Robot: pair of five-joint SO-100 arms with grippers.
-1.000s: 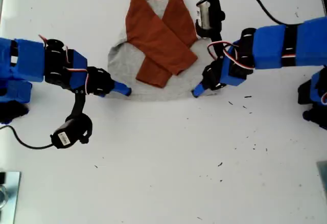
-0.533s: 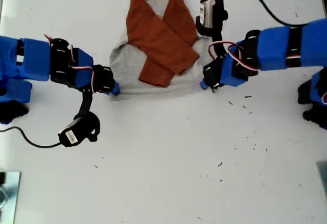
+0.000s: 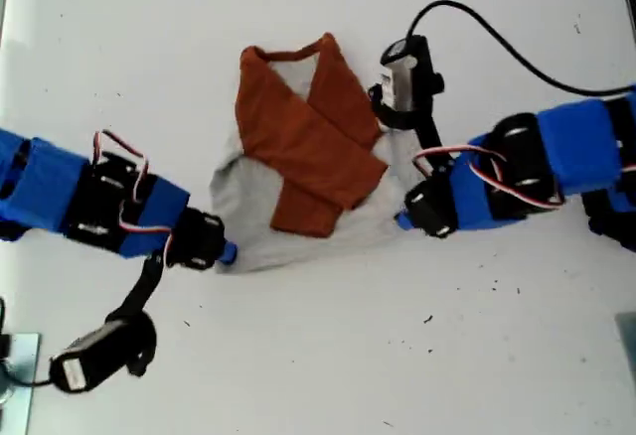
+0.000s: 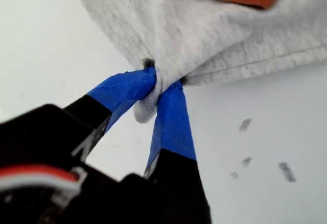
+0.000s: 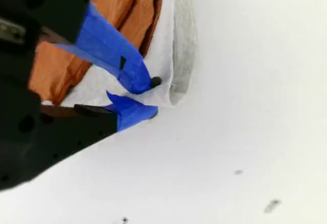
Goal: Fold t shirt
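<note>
The t shirt (image 3: 248, 207) lies face down on the white table, grey body with both rust-orange sleeves (image 3: 308, 147) crossed over its back. My first gripper (image 3: 227, 253), on the arm at the exterior view's left, is shut on the hem corner nearest it. In the first wrist view its blue-taped fingers (image 4: 171, 116) pinch a bunch of grey cloth (image 4: 204, 24). My second gripper (image 3: 402, 221), at the exterior view's right, is shut on the opposite hem corner. There its jaws (image 5: 150, 98) clamp the grey fabric (image 5: 168, 29) beside the hem edge.
Each arm's wrist camera sticks out sideways with a black cable, one (image 3: 99, 356) below the first arm and one (image 3: 402, 77) close to the shirt's sleeve side. A metal object (image 3: 15, 375) sits at the exterior view's lower left corner. Dark specks dot the table (image 3: 348, 356).
Both grippers closed in on the hem corners and took hold. The shirt has been dragged toward the exterior view's lower edge and turned slightly, and both arms have swung lower.
</note>
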